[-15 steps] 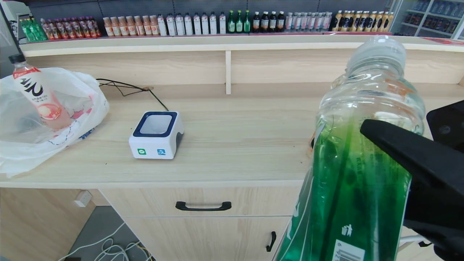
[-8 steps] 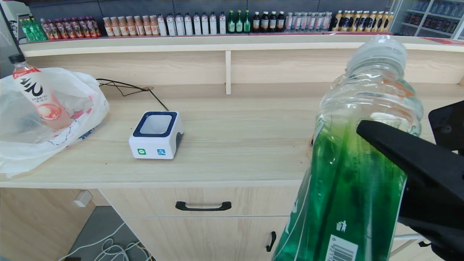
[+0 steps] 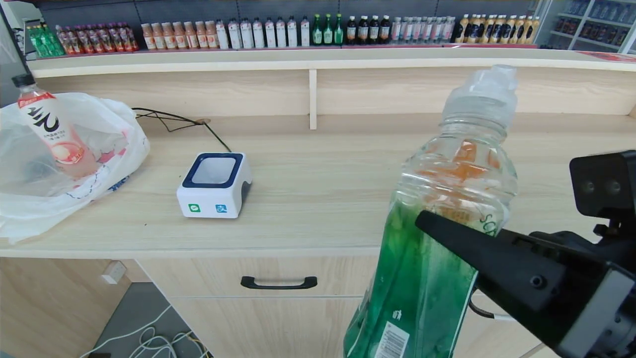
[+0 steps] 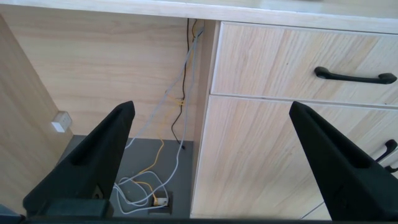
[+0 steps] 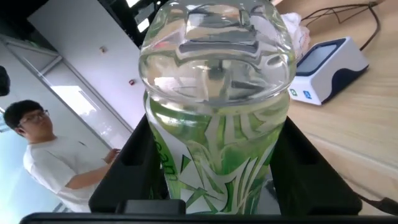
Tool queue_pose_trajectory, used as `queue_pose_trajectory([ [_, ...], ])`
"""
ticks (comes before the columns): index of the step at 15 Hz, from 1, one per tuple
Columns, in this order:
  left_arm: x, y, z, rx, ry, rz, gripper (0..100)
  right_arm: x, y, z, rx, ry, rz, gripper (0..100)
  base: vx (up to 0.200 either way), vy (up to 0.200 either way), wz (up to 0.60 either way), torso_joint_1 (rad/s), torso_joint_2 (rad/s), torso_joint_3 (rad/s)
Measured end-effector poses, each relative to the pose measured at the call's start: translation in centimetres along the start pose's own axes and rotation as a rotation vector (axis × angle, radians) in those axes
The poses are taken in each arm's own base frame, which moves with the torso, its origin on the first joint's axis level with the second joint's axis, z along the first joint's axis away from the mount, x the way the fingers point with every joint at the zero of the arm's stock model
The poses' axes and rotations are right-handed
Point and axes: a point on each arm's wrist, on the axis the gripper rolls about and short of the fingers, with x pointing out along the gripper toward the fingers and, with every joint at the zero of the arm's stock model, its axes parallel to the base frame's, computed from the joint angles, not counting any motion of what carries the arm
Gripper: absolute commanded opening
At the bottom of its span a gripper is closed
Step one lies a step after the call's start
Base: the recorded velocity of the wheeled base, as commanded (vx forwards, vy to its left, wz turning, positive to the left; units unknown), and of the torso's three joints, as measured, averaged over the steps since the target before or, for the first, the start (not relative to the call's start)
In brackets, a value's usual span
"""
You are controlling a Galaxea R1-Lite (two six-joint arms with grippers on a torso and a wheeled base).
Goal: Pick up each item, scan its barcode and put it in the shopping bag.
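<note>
Above the front edge of the pale wooden counter (image 3: 323,189), on its right side, the right gripper (image 5: 214,134) is clamped on a clear plastic bottle with a green label and a translucent cap (image 3: 447,199), one black finger pressed to each side of its body. The bottle is held in the air and tilted, cap up and leaning towards the right, with a barcode (image 3: 395,343) showing low on its label. It is well apart from the white box-shaped scanner with a dark blue rim (image 3: 214,184), which sits on the counter to its left. Farther left lies the white plastic shopping bag (image 3: 30,199), with a pink-labelled bottle with a black cap (image 3: 52,132) leaning inside it. The left gripper (image 4: 211,109) is held back in front of the counter, pointing nearly level towards the wooden drawer front (image 4: 298,62) and the open space beside it, fingers spread wide and holding nothing
</note>
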Motion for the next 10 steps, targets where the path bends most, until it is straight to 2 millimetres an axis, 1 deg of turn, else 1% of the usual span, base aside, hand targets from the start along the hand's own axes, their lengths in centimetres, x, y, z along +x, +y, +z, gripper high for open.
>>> queue_pose_trajectory([
  [2,0.0,0.0,0.0,0.000,0.000,0.000,100,0.1,-0.4,-0.2,-0.114,0.009,-0.014,0,0.000,0.000,0.00,0.000,0.00,0.000],
  [4,0.0,0.0,0.0,0.000,0.000,0.000,100,0.3,-0.8,-0.5,-0.259,0.057,-0.045,0,0.000,0.000,0.00,0.000,0.00,0.000],
  [6,0.0,0.0,0.0,0.000,0.000,0.000,100,0.6,-0.9,-0.5,-0.385,0.094,-0.069,0,0.000,0.000,0.00,0.000,0.00,0.000],
  [8,0.0,0.0,0.0,0.000,0.000,0.000,100,0.9,-0.8,0.1,-0.459,0.089,-0.129,0,0.000,0.000,0.00,0.000,0.00,0.000],
  [9,0.0,0.0,0.0,0.000,0.000,-0.001,100,0.9,-0.7,0.6,-0.519,0.078,-0.213,0,0.000,0.000,0.00,0.000,0.00,0.000],
  [10,0.0,0.0,0.0,0.000,0.000,0.000,100,1.2,-0.6,1.6,-0.616,0.041,-0.295,0,0.000,0.000,0.00,0.000,0.00,0.000],
])
